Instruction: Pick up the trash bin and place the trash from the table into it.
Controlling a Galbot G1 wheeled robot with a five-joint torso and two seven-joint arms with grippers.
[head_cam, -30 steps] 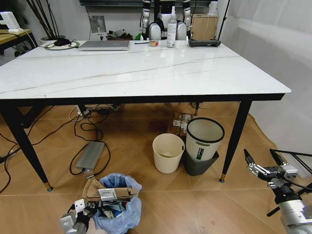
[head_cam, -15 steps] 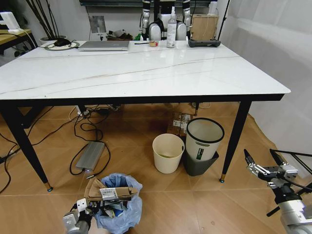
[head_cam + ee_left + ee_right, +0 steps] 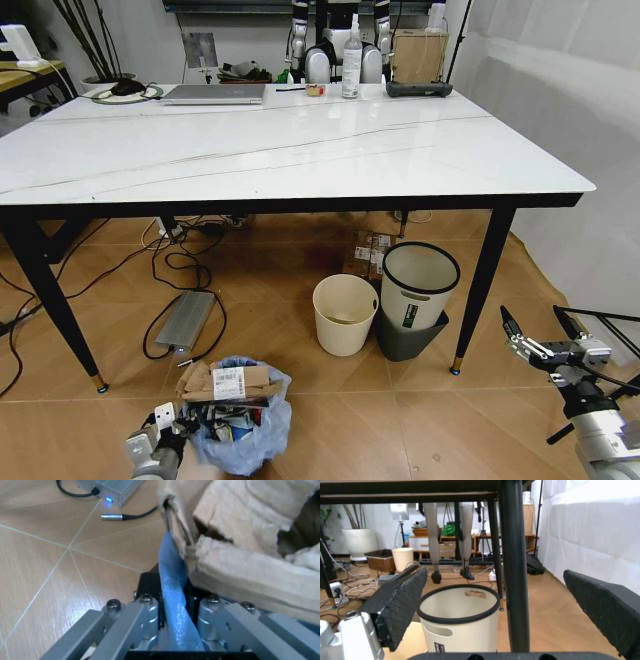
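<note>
The trash bin (image 3: 240, 420), lined with a light-blue bag, is seen on the floor in front of the table (image 3: 290, 150), low at the robot's left. Torn brown cardboard (image 3: 225, 383) and other litter are seen inside it. The left gripper (image 3: 168, 428) is positioned at the bin's near-left rim, its fingers (image 3: 145, 618) opening around the blue bag edge (image 3: 175, 603). The right gripper (image 3: 540, 335) is held low at the right, well apart from the bin, fingers spread.
</note>
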